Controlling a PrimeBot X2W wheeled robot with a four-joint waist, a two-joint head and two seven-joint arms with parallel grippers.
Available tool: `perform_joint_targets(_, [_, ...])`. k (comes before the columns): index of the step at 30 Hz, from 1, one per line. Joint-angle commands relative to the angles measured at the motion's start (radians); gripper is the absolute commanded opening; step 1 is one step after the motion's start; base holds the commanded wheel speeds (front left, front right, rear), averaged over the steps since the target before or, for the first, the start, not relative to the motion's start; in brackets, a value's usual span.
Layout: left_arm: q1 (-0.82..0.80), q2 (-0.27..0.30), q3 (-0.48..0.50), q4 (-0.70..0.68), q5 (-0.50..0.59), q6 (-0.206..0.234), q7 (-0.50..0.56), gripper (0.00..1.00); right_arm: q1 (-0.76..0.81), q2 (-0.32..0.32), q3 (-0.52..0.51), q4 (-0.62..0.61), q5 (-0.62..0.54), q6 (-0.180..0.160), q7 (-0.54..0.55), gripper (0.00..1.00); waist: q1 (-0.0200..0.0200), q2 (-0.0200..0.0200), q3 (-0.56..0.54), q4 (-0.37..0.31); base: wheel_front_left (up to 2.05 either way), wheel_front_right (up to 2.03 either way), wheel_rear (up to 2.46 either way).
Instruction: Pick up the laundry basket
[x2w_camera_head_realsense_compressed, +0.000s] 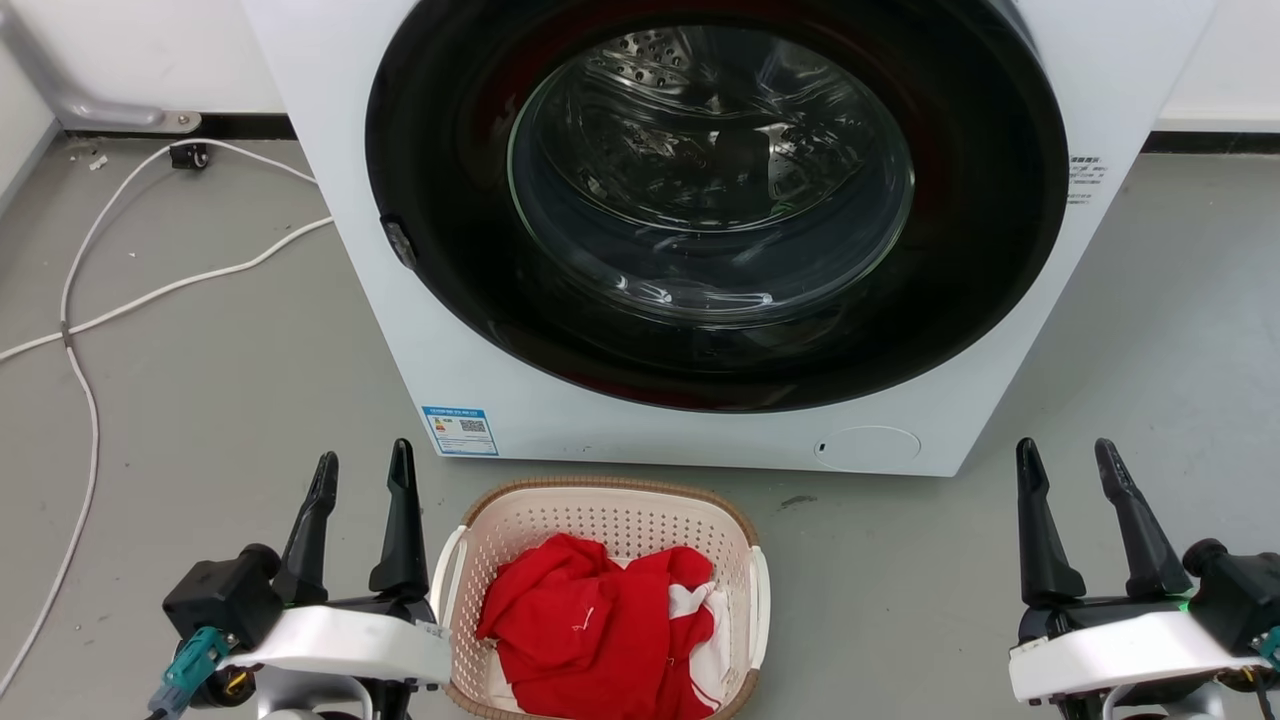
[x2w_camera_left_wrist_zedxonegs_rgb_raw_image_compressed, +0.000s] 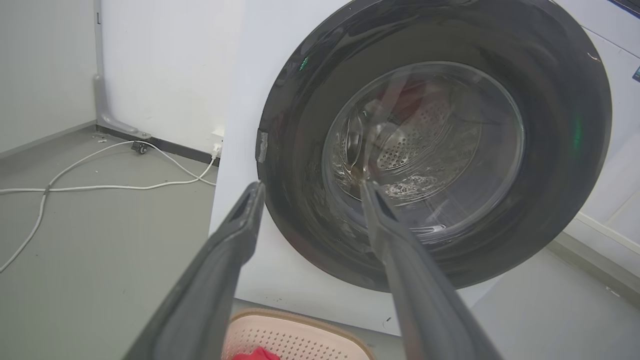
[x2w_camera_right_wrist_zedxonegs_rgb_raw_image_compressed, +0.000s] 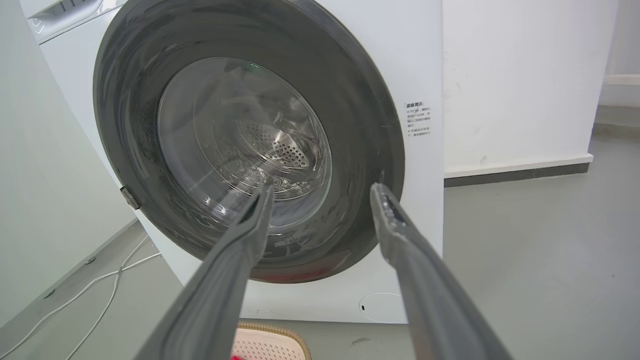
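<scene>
basket waits between two open end effectors

the laundry basket (x2w_camera_head_realsense_compressed: 610, 522) sits on the floor (x2w_camera_head_realsense_compressed: 220, 420) at the bottom centre of the head view, just in front of the washing machine (x2w_camera_head_realsense_compressed: 560, 410), whose round door takes up the upper frame. a red garment (x2w_camera_head_realsense_compressed: 590, 610) lies heaped inside, below the rim, so the rim and the white side handles (x2w_camera_head_realsense_compressed: 447, 570) are free to grip. the left end effector (x2w_camera_head_realsense_compressed: 363, 455) hangs at the lower left, just beside the basket's left handle, its fingers spread apart and holding nothing. the right end effector (x2w_camera_head_realsense_compressed: 1065, 447) is at the lower right, well apart from the basket, fingers likewise spread and empty. both point up the frame toward the machine, probably a ready pose flanking the basket for a two-sided lift. the pickup looks not yet begun, and the right arm has the longer way in. a white cable (x2w_camera_head_realsense_compressed: 150, 295) trails across the floor at the left, well away from the basket.
</scene>
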Motion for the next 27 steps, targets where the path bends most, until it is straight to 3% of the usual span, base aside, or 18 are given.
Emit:
perform_joint_targets(1, [0.006,0.003,-0.003,-0.011,0.018,-0.003,-0.01,1.0,0.011,0.0,0.002,-0.014,-0.022,0.0,-0.01,1.0,0.0,0.0,0.001,0.0,0.0,0.0,0.0])
perform_joint_targets(27, [0.027,0.003,-0.014,-0.018,0.219,0.012,-0.06,1.0,0.033,0.0,0.001,-0.036,-0.227,0.0,-0.06,1.0,0.0,0.0,0.007,0.005,0.0,0.0,0.0])
